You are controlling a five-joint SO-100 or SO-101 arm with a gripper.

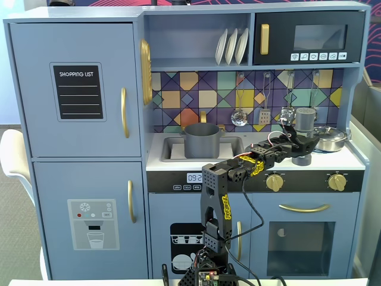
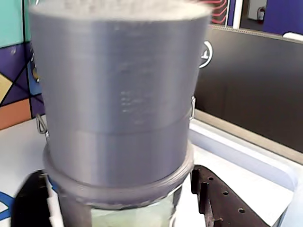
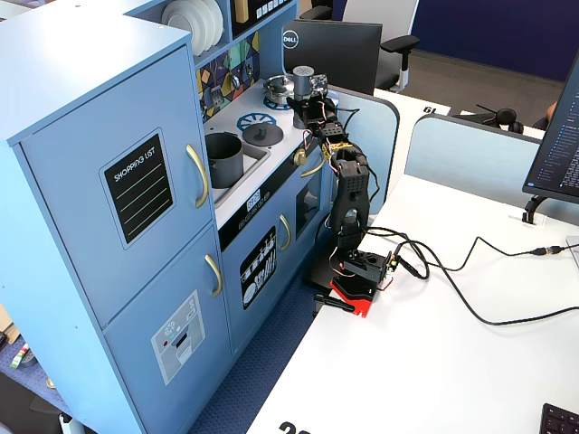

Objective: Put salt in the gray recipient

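Note:
The salt shaker [image 1: 305, 118] is a dark gray cylinder at the back right of the toy kitchen counter, beside the steel pan. In the wrist view its gray cap [image 2: 118, 94] fills the frame, with the pale green label [image 2: 137, 215] just below. My gripper [image 1: 297, 136] is open around the shaker, with one dark finger on each side of it [image 2: 116, 177]. It also shows in a fixed view [image 3: 310, 98], around the shaker's middle. The gray pot [image 1: 202, 140] stands in the sink to the left, also seen from the side [image 3: 223, 155].
A shiny steel pan [image 1: 330, 138] sits right of the shaker. A flat gray lid [image 3: 262, 134] lies on the stove between pot and gripper. Utensils [image 1: 240, 116] hang on the tiled back wall. A shelf and microwave [image 1: 309, 37] overhang the counter.

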